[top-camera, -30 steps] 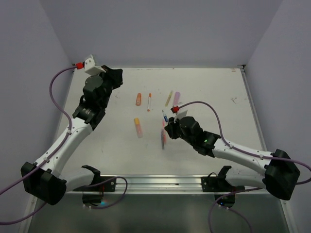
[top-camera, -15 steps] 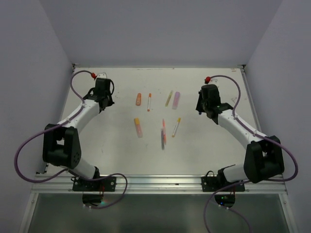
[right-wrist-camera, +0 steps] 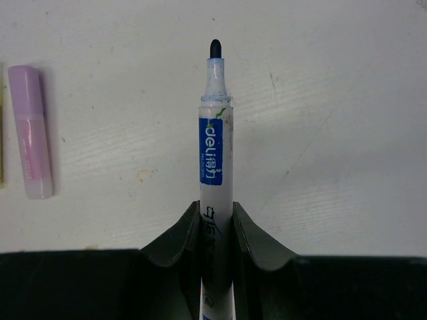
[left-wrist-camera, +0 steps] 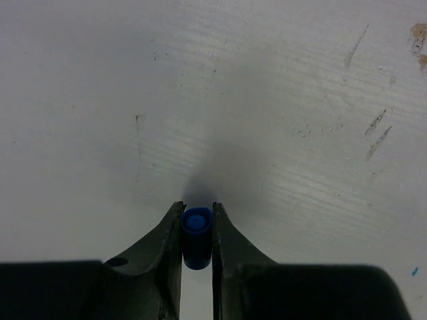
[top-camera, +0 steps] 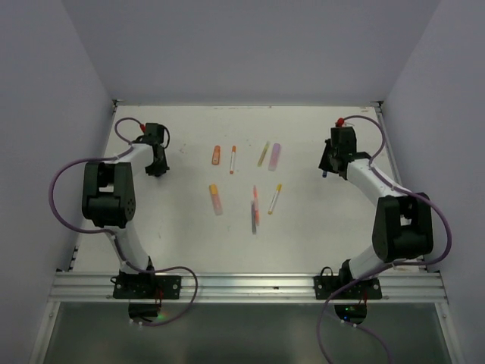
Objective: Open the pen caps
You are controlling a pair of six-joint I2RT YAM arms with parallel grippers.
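This is looking like a robotics lab test cell. Plain lilac walls point(top-camera: 250, 53) are closing in a scuffed white worktop point(top-camera: 189, 227) on three sides. Two arms point(top-camera: 106, 199) are standing bolted to an aluminium rail point(top-camera: 250, 287) along the worktop's near edge. Purple cables point(top-camera: 53, 199) are looping beside the worktop, and a few pens point(top-camera: 217, 199) are lying at its middle.

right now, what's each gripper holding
left gripper: closed on a blue cap
right gripper: closed on an uncapped marker, tip exposed
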